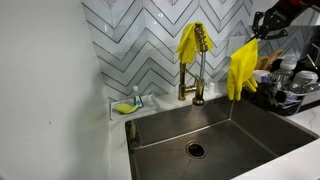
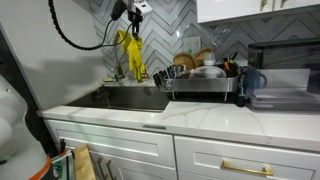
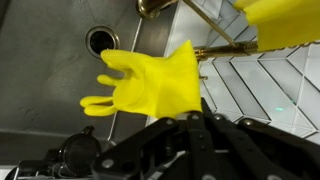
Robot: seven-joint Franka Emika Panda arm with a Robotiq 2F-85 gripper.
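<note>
- The Robotiq gripper (image 1: 255, 36) is pinching the cuff of a yellow rubber glove (image 1: 242, 68). Its jaws are closing on the rubber, and the glove is hanging fingers-down.
- The held glove is hanging in the air above the sink basin (image 1: 165, 122), beside the gold faucet (image 1: 190, 82) on its dish-rack side, apart from the spout.
- A second yellow glove (image 1: 192, 42) is draping over the top of the faucet, higher than the held one's fingertips.
- In the wrist view, the held glove (image 3: 150, 82) is spreading out from between the dark fingers (image 3: 170, 128). The drain (image 3: 100, 40) is lying beyond it and the faucet's brass tube (image 3: 215, 48) is running just beside it.
- The dish rack (image 1: 290, 92), loaded with crockery, is standing on the far side of the held glove from the faucet. A small sponge tray (image 1: 128, 105) is sitting on the faucet's opposite side.
- Step in hand, as judged: the glove is being carried aloft, lifted off every surface.
- Any further move is calling for a firm pinch on the limp cuff and for clearance between the swinging fingers and the faucet.
</note>
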